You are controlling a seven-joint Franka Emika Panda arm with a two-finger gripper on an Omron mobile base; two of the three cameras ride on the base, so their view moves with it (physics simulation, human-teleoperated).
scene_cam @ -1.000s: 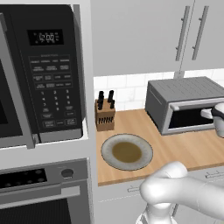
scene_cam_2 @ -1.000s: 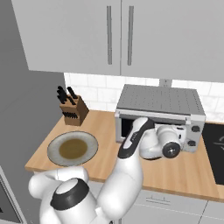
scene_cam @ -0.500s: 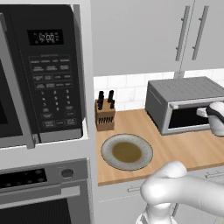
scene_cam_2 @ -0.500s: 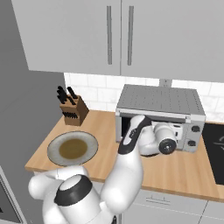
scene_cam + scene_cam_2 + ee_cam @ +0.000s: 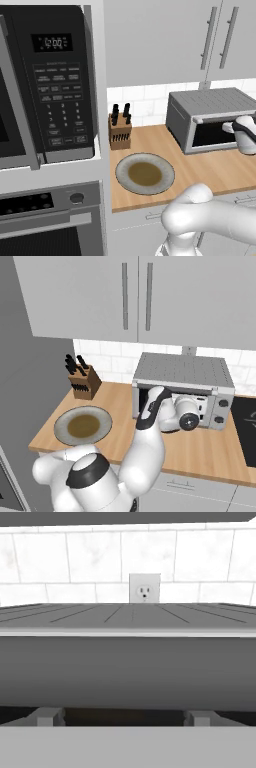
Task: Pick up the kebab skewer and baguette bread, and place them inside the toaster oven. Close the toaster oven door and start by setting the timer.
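Note:
The toaster oven [image 5: 212, 107] stands at the counter's right end, a grey box with a ribbed top [image 5: 182, 370]. Its door [image 5: 216, 134] stands upright against the front, dark glass under a grey bar handle [image 5: 128, 669]. In the hand view that handle runs across very close. My gripper [image 5: 233, 128] is pressed up at the door's top right, and its fingertips show spread apart at the bottom of the hand view. The kebab skewer and the baguette bread are hidden. The round grey plate [image 5: 125, 181] has just a brown patch at its centre.
A wooden knife block [image 5: 120, 132] stands at the back wall left of the plate. A large black microwave [image 5: 55, 85] and a built-in steel oven [image 5: 50, 215] wall off the left side. Two knobs [image 5: 220, 410] sit at the toaster oven's right end. A dark cooktop [image 5: 248, 428] lies beyond. An outlet [image 5: 144, 590] is in the tiles behind.
The hand has moved a little closer to the toaster oven's front. The plate and knife block have not moved.

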